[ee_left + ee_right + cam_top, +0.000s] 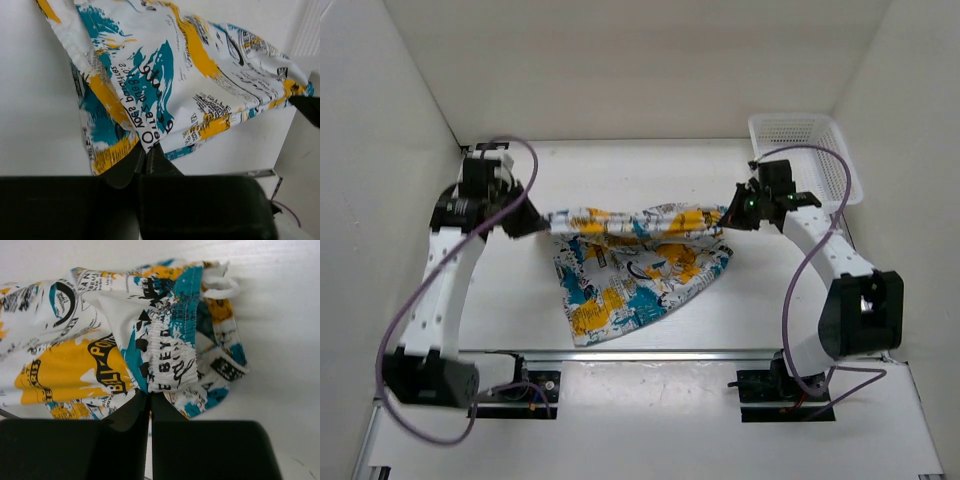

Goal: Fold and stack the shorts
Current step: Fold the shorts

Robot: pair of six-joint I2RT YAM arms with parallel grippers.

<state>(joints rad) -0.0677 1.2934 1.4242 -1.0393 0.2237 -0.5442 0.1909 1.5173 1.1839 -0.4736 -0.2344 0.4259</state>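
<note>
The shorts (pixel 635 265), white with yellow-orange, teal and black print, hang stretched between my two grippers over the table middle, their lower part drooping onto the table. My left gripper (pixel 542 222) is shut on the shorts' left corner; in the left wrist view the cloth (pixel 165 75) runs up from the closed fingertips (pixel 146 152). My right gripper (pixel 732 216) is shut on the right corner; in the right wrist view the elastic waistband (pixel 172 357) sits pinched at the closed fingertips (pixel 150 395).
A white plastic mesh basket (pixel 820 150) stands at the back right, just behind my right arm. White walls close in the table on the left, back and right. A metal rail (pixel 650 353) runs along the near edge.
</note>
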